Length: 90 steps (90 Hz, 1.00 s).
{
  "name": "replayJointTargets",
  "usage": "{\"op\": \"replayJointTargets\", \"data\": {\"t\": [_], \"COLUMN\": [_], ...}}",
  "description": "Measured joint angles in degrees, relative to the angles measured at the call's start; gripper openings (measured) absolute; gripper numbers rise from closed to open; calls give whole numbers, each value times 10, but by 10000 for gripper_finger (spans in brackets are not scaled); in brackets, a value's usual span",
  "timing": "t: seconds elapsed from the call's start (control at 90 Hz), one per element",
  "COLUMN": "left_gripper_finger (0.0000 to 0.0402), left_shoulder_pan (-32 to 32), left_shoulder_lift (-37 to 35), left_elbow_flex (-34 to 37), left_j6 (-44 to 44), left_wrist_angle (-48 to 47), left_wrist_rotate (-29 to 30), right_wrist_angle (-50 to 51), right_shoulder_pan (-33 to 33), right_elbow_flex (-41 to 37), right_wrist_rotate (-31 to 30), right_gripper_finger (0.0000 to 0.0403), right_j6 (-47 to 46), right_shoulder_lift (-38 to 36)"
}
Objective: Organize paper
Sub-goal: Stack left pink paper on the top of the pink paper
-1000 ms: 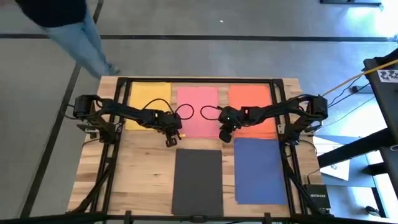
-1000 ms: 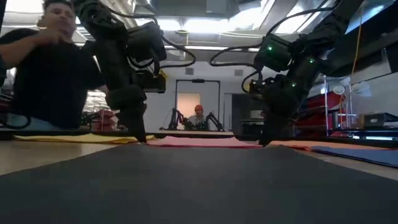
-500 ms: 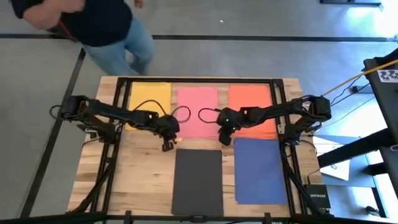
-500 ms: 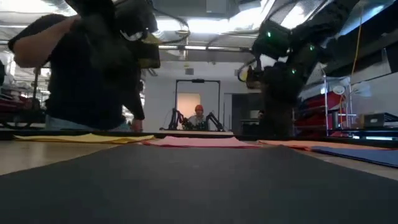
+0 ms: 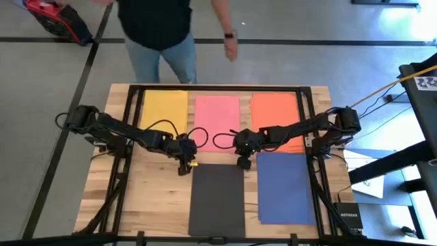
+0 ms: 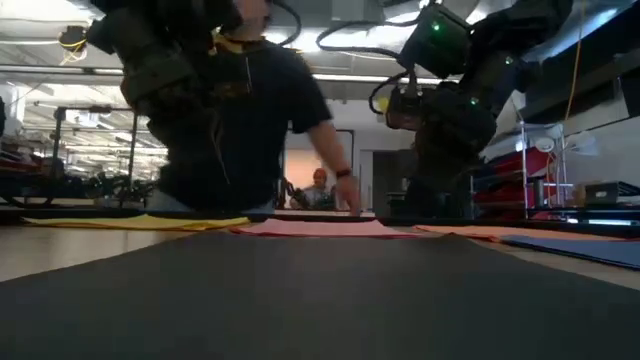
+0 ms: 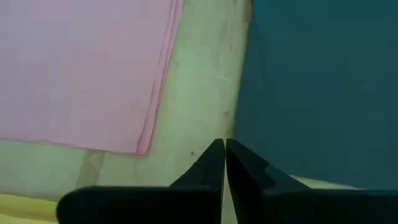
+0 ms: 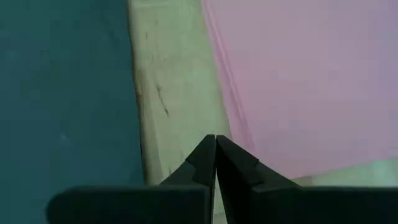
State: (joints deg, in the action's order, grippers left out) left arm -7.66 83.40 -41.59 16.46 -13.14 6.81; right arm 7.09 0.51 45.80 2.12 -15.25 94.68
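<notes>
From where I stand, five sheets lie flat on the desk [image 5: 157,198]: the yellow paper [image 5: 164,108], the pink paper [image 5: 217,116] and the orange paper [image 5: 274,109] in a row along the far edge, with the black paper [image 5: 217,201] and the dark blue paper [image 5: 285,186] in a nearer row.

The left end effector [image 5: 183,166] hangs over bare wood in the strip between the pink sheet and the black one, its fingers pressed together and holding nothing. The right end effector [image 5: 242,162] sits at the other end of that same strip, likewise pressed together and empty.

What the coming move seems to turn on is the black sheet. Seen from above with the far edge at twelve, it lies at about five o'clock from the left end effector and about seven o'clock from the right one, its far corners just beside each tip. Its long axis runs twelve to six, away from both arms. Neither arm is clearly nearer; each has its own corner.

A person [image 5: 164,31] stands just beyond the far edge of the desk, one hand [image 5: 231,48] hanging near the pink sheet's side, so any reach toward twelve o'clock wants care.
</notes>
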Motion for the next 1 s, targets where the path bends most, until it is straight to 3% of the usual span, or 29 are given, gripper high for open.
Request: {"op": "replayJointTargets", "data": {"t": [0.467, 1.0], "left_gripper_finger": [0, 0], "left_shoulder_pan": [2, 3], "left_shoulder_lift": [1, 1], "left_elbow_flex": [38, 38], "left_j6": [26, 23], "left_wrist_angle": [68, 68], "left_wrist_rotate": [11, 31], "right_wrist_angle": [-14, -13], "right_shoulder_pan": [-1, -2], "right_elbow_flex": [0, 0], "right_wrist_rotate": [4, 4], "right_gripper_finger": [0, 0], "right_j6": [0, 5], "right_shoulder_lift": [21, 21]}}
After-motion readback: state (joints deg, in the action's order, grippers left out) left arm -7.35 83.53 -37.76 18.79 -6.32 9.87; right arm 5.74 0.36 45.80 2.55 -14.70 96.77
